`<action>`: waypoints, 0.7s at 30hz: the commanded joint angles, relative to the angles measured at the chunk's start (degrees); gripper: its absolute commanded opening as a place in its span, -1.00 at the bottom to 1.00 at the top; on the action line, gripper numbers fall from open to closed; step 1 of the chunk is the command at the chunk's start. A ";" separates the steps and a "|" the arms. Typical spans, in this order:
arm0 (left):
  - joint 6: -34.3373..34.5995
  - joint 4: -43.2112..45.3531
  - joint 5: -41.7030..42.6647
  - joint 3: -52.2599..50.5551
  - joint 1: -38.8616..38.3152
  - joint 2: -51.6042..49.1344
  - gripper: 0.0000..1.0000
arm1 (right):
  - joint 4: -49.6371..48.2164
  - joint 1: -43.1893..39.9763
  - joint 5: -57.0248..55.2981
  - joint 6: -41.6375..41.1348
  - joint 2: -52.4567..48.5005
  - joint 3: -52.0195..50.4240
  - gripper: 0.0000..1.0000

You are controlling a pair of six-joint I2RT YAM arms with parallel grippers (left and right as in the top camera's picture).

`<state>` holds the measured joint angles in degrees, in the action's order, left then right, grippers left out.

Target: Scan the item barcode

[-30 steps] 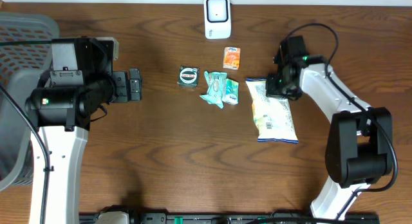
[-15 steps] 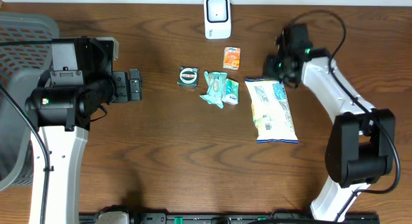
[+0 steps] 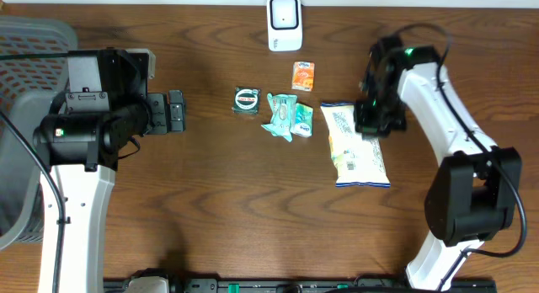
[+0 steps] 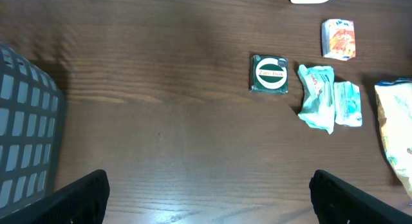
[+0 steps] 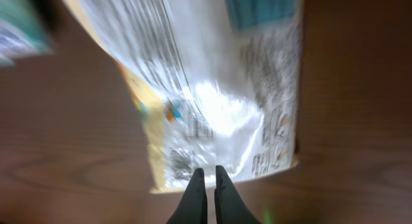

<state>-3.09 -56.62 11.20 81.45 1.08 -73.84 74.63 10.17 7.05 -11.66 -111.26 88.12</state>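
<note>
The snack bag (image 3: pixel 357 150) is laid flat on the right half of the tabletop (image 3: pixel 253 209), about midway between the far and near edges. Its long axis is run from far edge to near edge, with the far end tipped slightly towards the left edge. A glossy white wrapper is seen, with a blue patch near the far end, yellow print along one side and fine black lettering; in the right wrist view the print is blurred and cannot be read.

The right tool (image 3: pixel 368 125) is slightly open with nothing seen between its fingers (image 5: pixel 196 192) and is poised over the bag's far right part. The left tool (image 3: pixel 174 112) is held released, fingers wide apart, over bare tabletop towards the left edge, well apart from the bag.
</note>
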 commanded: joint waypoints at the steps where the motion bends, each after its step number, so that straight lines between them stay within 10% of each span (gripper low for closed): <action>1: -0.74 -0.13 -0.35 0.42 0.31 -0.15 0.95 | -2.67 1.64 -0.96 0.50 0.13 -6.73 -0.97; 10: -0.74 -0.13 -0.35 0.42 0.31 -0.15 0.96 | -14.05 4.15 2.12 -5.64 0.13 -17.79 -0.98; 21: -0.74 -0.13 -0.35 0.42 0.31 -0.15 0.96 | -11.58 4.74 3.72 -2.40 0.13 1.57 -0.81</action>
<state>-3.09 -56.62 11.22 81.45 1.08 -73.84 61.23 15.18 12.91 -15.40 -111.28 83.88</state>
